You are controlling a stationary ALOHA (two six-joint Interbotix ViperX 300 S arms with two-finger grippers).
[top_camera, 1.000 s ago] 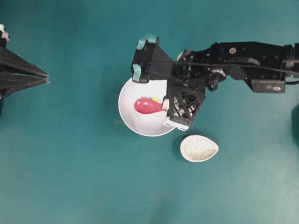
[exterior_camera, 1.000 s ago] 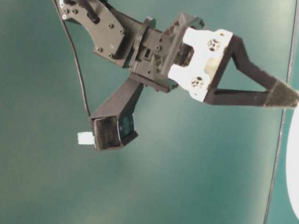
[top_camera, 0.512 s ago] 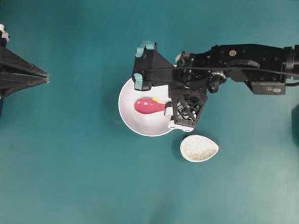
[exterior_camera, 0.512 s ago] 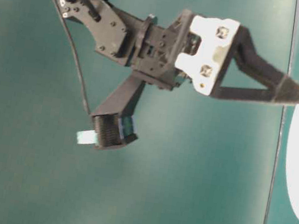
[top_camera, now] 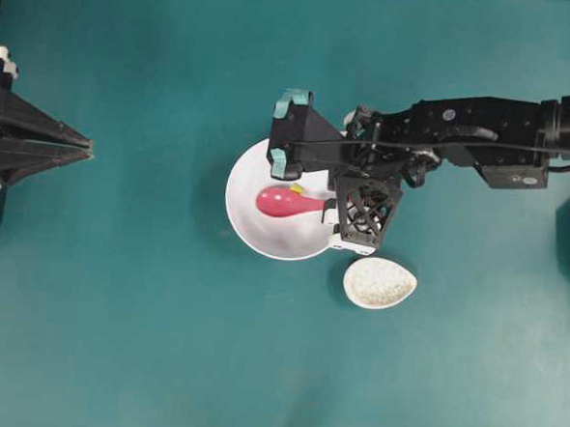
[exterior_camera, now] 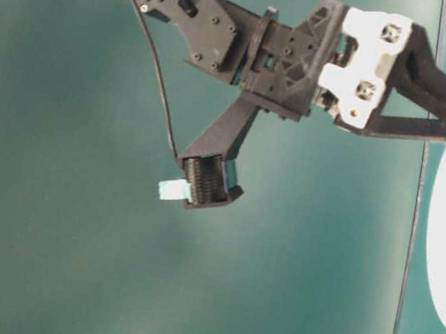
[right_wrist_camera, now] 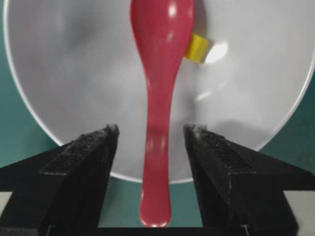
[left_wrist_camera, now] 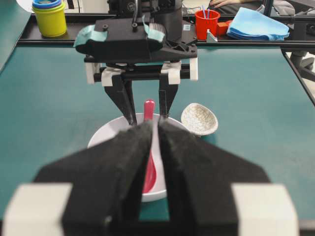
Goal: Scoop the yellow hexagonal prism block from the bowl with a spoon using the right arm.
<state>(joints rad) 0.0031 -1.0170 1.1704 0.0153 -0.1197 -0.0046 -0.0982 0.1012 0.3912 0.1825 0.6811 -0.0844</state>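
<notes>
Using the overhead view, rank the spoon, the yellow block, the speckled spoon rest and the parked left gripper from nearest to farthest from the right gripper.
1. spoon: its handle lies between the open jaws of the right gripper.
2. yellow block: in the bowl, beside the scoop.
3. speckled spoon rest: on the table beside the bowl.
4. left gripper: far left edge.

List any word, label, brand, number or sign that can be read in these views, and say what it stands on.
No readable text in any view.
The glossy pink-red spoon, large white bowl, tiny yellow block and speckled beige oval dish bear no markings.
The yellow cup, red cup and blue cloth behind the table show no legible print.
</notes>
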